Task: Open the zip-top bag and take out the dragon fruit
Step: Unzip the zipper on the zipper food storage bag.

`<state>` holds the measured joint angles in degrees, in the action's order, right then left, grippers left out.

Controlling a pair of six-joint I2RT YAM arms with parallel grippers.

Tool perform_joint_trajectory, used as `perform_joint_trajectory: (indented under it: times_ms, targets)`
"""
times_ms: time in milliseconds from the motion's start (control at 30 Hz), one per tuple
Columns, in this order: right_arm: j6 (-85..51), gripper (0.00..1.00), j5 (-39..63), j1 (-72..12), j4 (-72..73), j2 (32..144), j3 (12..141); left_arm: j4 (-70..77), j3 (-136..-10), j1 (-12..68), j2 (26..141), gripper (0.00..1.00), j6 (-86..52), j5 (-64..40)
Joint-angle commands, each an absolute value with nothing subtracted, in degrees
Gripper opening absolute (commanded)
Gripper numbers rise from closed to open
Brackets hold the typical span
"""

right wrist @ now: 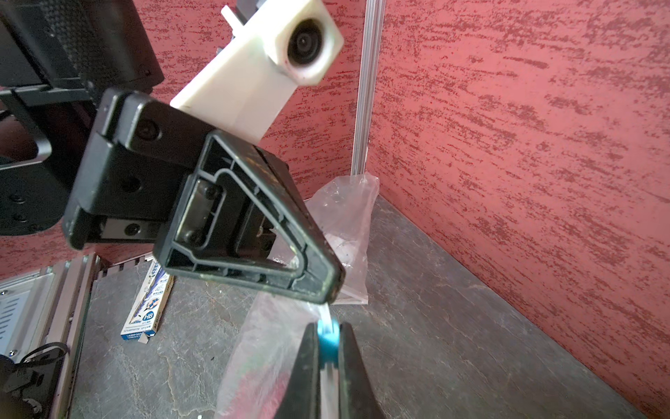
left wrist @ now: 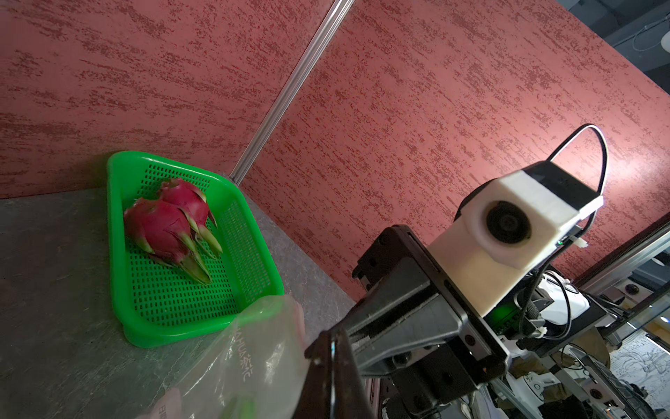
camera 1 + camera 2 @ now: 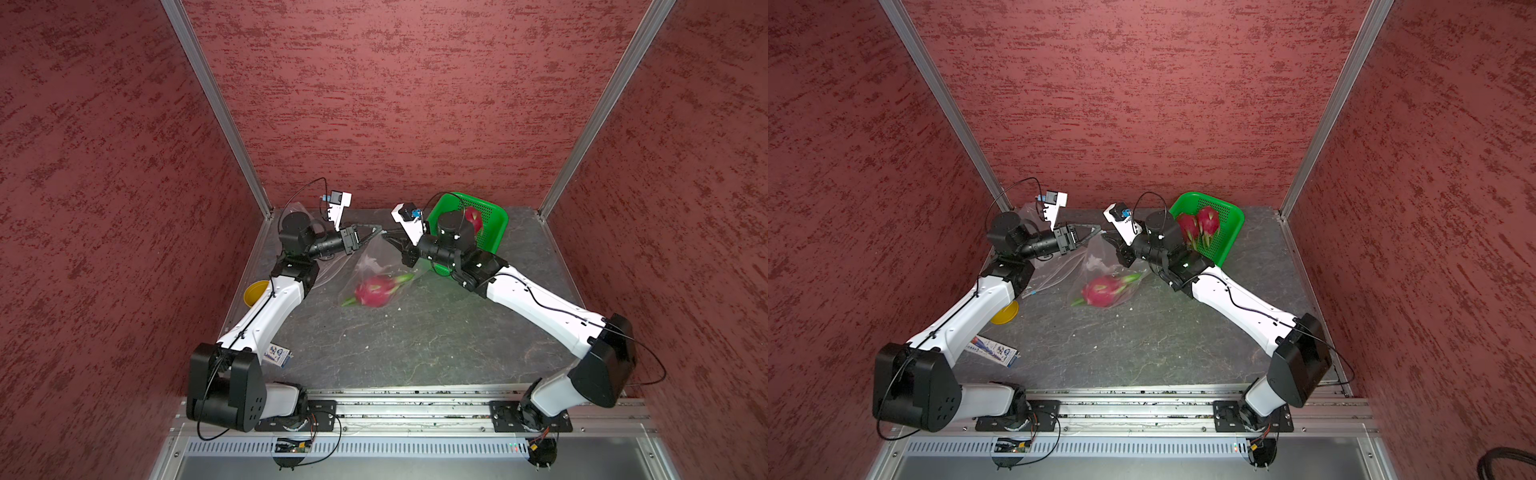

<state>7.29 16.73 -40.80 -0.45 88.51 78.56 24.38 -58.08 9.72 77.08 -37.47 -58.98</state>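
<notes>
While my left gripper [image 3: 377, 228] pinches the top edge of the zip-top bag [image 3: 370, 264] and my right gripper [image 3: 387, 238] clamps its blue slider [image 1: 328, 335] just beside, I'm on the unzip step, dragon fruit [image 3: 376, 290] bagged below both fingertips, so next I'd drag the slider away from left.

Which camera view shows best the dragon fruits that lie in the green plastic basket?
The left wrist view: both magenta-skinned dragon fruits lie unhidden in the green plastic basket. In a top view both show, small, next to the right arm; in a top view only a red sliver shows. The right wrist view shows neither.
</notes>
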Motion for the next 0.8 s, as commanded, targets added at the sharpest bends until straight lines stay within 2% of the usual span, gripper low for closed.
perform_joint_trajectory:
  times_ms: [0, 300, 767]
  targets:
    - [6.8, 0.0, 16.2, -38.4, 0.8, 86.3, 77.4, 24.2, -58.7, 8.9, 75.1, 0.0, -37.0, -58.0]
    - [6.1, 0.0, 22.6, -33.7, -1.6, 85.1, 74.4, 26.9, -63.5, 5.9, 74.3, 0.0, -40.8, -57.3]
    - [4.4, 0.0, 19.5, -30.7, -2.7, 77.8, 65.5, 29.8, -64.6, -1.1, 75.4, 0.0, -44.3, -53.0]
